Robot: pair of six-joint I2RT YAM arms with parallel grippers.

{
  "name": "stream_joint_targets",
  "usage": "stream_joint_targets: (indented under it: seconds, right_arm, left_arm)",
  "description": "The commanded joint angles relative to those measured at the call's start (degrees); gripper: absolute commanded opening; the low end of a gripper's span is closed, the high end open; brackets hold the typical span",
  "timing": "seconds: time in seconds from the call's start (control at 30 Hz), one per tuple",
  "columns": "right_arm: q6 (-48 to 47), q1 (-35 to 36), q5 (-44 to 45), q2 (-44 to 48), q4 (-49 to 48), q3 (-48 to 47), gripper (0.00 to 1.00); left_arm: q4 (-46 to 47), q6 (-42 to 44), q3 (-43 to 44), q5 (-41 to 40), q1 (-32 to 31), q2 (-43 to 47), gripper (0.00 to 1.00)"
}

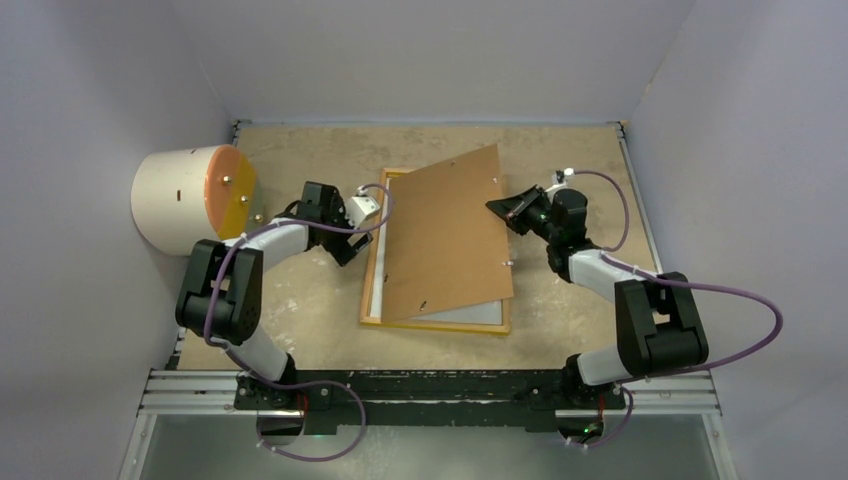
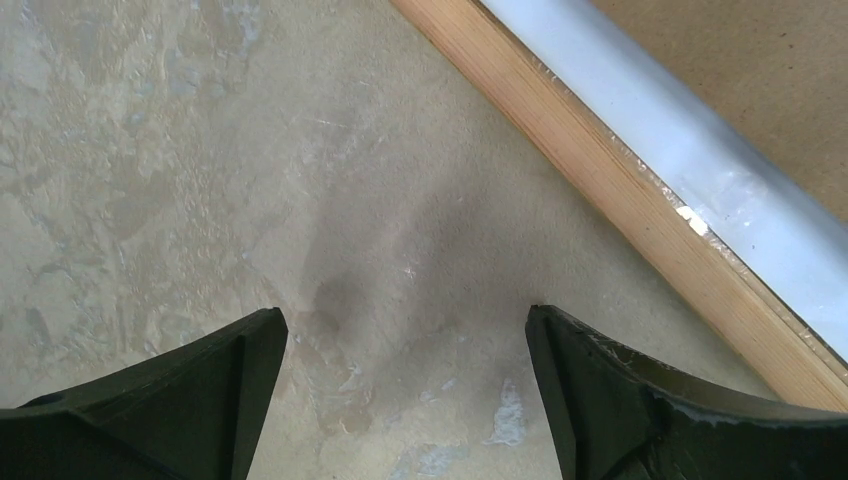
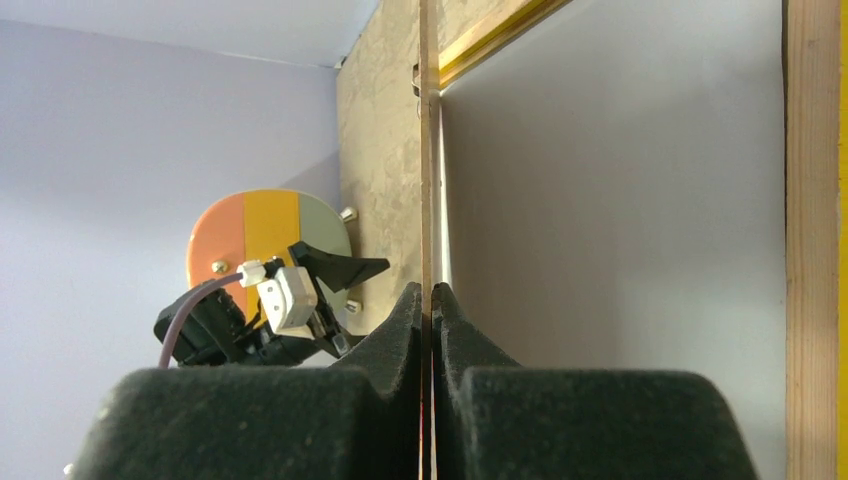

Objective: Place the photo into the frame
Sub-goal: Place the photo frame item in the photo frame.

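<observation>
The frame (image 1: 440,325) lies flat in the middle of the table, its light wood rail (image 2: 620,190) showing around a pale inner surface (image 2: 700,150). The brown backing board (image 1: 445,235) rests tilted over it, its right side raised. My right gripper (image 1: 500,207) is shut on that raised edge, and the thin board (image 3: 427,150) stands edge-on between the pads (image 3: 428,290). Just off the frame's left rail, my left gripper (image 1: 348,252) hangs open over bare table, with nothing between its fingers (image 2: 403,312). The photo is hidden; I cannot tell if the pale surface is its back.
A white cylinder (image 1: 190,195) with an orange, yellow and green face (image 3: 265,225) lies at the far left against the wall. Walls close the table on three sides. The arms' mounting rail (image 1: 430,385) runs along the near edge.
</observation>
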State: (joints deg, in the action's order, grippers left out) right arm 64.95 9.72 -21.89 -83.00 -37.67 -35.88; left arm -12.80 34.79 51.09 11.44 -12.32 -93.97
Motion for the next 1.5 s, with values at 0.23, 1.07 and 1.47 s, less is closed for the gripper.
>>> stream_joint_targets:
  seconds: [0.23, 1.07, 1.47]
  right_arm:
    - [3.63, 1.63, 3.54, -1.68, -9.07, 0.72, 0.00]
    - [-3.79, 9.56, 9.83, -6.23, 1.51, -1.04, 0.12]
    - [-13.77, 14.00, 16.36, -8.47, 21.82, -11.43, 0.75]
  left_arm:
    - [1.99, -0.61, -0.83, 3.79, -0.54, -0.74, 0.96]
    - [-1.27, -0.44, -0.25, 8.37, -2.58, 0.61, 0.93]
    - [-2.45, 0.11, 0.21, 7.19, -2.54, 2.05, 0.93]
